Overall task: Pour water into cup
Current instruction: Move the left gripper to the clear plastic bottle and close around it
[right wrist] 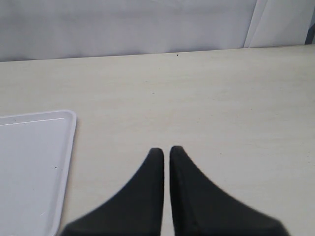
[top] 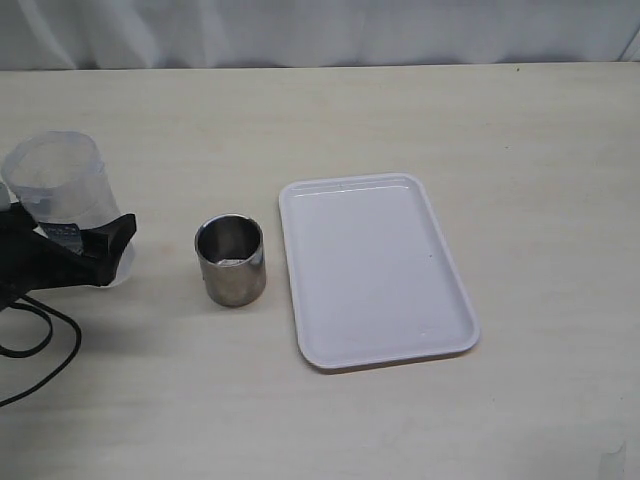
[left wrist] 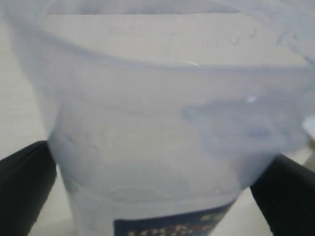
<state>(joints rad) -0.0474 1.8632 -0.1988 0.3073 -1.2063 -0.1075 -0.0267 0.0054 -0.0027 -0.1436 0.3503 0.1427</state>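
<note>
Seen from the exterior camera, the short brushed-steel cup (top: 230, 262) stands upright on the pale beige table (top: 400, 110), just beside a white rectangular plastic tray (top: 375, 270). Near it, the left gripper (top: 80, 248) is open around a tall transparent plastic container (top: 60, 185). The left wrist camera shows that container (left wrist: 157, 123) between black fingers (left wrist: 24, 189); any water is too faint to make out. In the right wrist view, the right gripper (right wrist: 166, 152) has its jaws nearly pressed together, holding nothing.

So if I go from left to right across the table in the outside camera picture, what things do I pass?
clear plastic container → steel cup → white tray
</note>
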